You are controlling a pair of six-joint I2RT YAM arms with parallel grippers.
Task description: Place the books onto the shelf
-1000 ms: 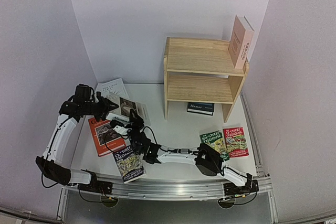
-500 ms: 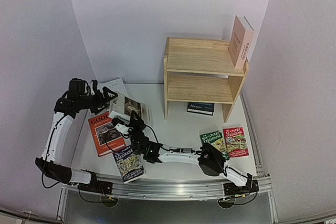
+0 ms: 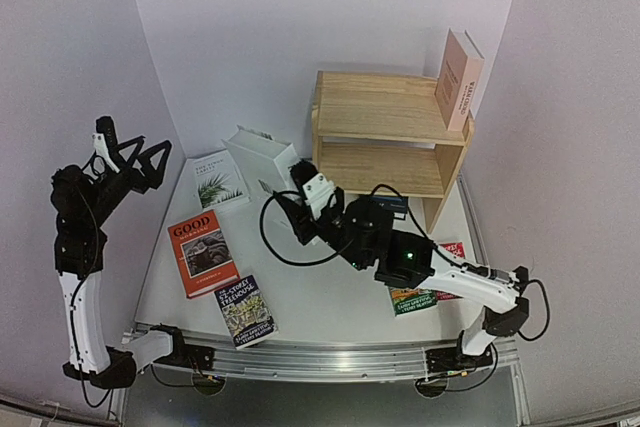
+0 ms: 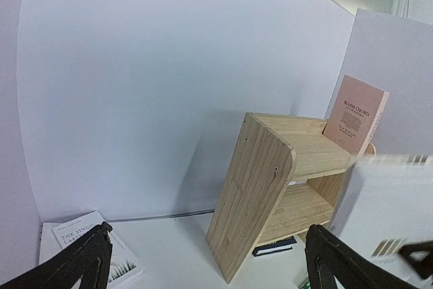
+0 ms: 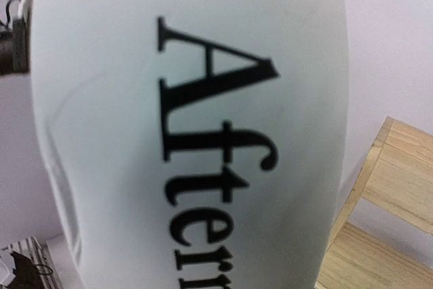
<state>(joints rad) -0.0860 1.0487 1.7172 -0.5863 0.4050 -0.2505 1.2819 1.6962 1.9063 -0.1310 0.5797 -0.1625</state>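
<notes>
My right gripper is shut on a white book, holding it in the air just left of the shelf. In the right wrist view the book's spine, lettered "After", fills the frame and hides the fingers. My left gripper is raised at the far left, open and empty. A pink book stands on the shelf's top tier. On the table lie the orange "GOOD" book, a blue Treehouse paperback and a palm-leaf book.
A navy book lies under the shelf's lower tier. The right arm partly covers the green paperback and the red paperback. White walls close in the back and both sides. The shelf's side panel faces the left wrist camera.
The left gripper opened and swung up and away to the left. The right gripper closed on the white book and carried it up and right, toward the shelf.
</notes>
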